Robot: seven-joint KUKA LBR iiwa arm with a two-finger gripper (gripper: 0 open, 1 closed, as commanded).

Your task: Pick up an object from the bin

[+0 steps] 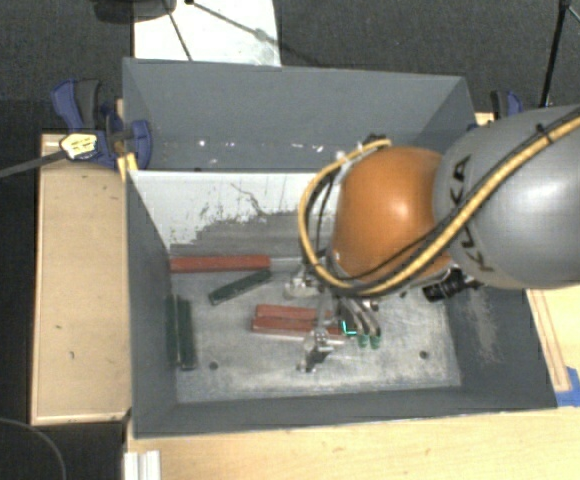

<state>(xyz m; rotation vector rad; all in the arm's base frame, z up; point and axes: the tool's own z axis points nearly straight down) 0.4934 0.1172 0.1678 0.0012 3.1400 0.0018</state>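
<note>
Low in the grey bin [270,118], the tool [316,352] hangs beneath the orange wrist cover [385,208], close to the floor and right of centre toward the front wall. Whether it is open or closed I cannot tell: the wrist hides most of it, and nothing can be seen gripped in it.

The thing nearest it is a short red-brown block [282,318], lying flat on the floor with its right end just beside the tool, perhaps touching it. By my reading this is the likeliest pick. Most of the other pieces lie apart from it:
- a long red-brown bar [220,263] near the back of the floor
- a dark green stick [240,287], tilted, between that bar and the block
- a dark green bar [180,331] well away along the left wall

To do the step well, the tool should be centred over the block, not at its end. A grip at the tip would probably let the block swing or slip out. The jaws should straddle its narrow width, across the long axis, and go down until they nearly meet the floor before closing. The block has another red-brown piece along its long side, so this neighbour could foul the grip. A straight lift, clear of the front wall, would then suit.
</note>
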